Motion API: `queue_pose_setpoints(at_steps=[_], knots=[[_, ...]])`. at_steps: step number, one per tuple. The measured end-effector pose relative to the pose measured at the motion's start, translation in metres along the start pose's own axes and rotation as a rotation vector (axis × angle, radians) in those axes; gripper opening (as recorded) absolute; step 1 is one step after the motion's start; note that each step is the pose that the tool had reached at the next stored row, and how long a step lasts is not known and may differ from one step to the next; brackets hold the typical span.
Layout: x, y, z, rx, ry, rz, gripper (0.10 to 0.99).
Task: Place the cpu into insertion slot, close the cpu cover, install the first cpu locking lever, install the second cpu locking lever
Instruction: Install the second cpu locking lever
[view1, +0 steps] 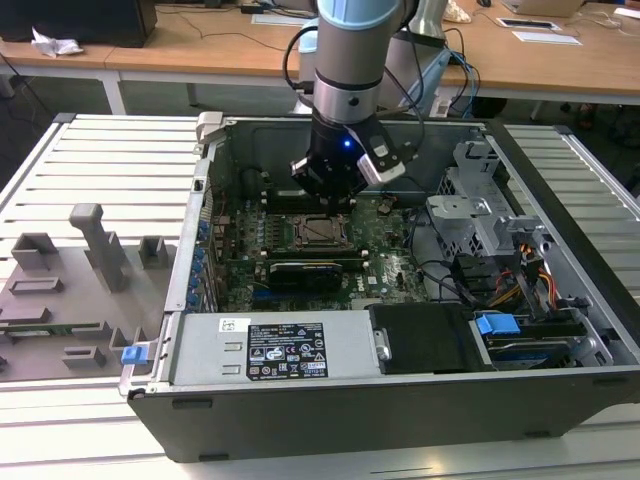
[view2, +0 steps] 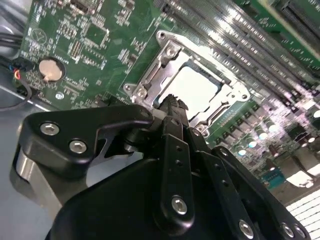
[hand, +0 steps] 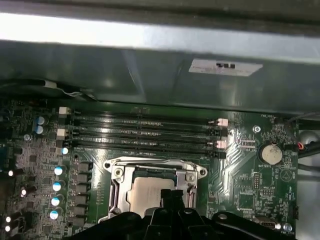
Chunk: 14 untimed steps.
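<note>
Surface: slatted grey table (view1: 110, 160) carries open computer case.
Gripper (view2: 172, 102): closed, empty, over silvery-beige square cpu (view2: 192, 90).
Care: press silvery metal cpu cover (view2: 160, 62) flat.

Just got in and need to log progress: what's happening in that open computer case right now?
A single robot arm has its black gripper down inside the open grey computer case, right above the square socket on the green motherboard. The silvery-beige square cpu already sits in the socket, and the thin silvery metal cover frame lies down around it. The gripper carries nothing visible.
</note>
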<state>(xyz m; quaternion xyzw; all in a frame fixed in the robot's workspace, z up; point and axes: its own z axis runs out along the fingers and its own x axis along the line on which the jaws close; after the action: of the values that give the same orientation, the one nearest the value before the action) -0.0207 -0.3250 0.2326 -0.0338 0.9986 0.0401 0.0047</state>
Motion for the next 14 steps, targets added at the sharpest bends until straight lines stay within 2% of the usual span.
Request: queue_pose_setpoints(at_steps=[1,5,11,14], knots=[[0.0003,-0.0044,-0.0004,-0.004,-0.0002,0.0,0.102],[0.0009,-0.0134,-0.0011,-0.007,0.0001,0.0,0.102],[0.0013,-0.0201,-0.0016,-0.01,0.0013,0.0,0.102],[0.0009,-0.0208,-0.0017,-0.014,0.008,0.001,0.102]])
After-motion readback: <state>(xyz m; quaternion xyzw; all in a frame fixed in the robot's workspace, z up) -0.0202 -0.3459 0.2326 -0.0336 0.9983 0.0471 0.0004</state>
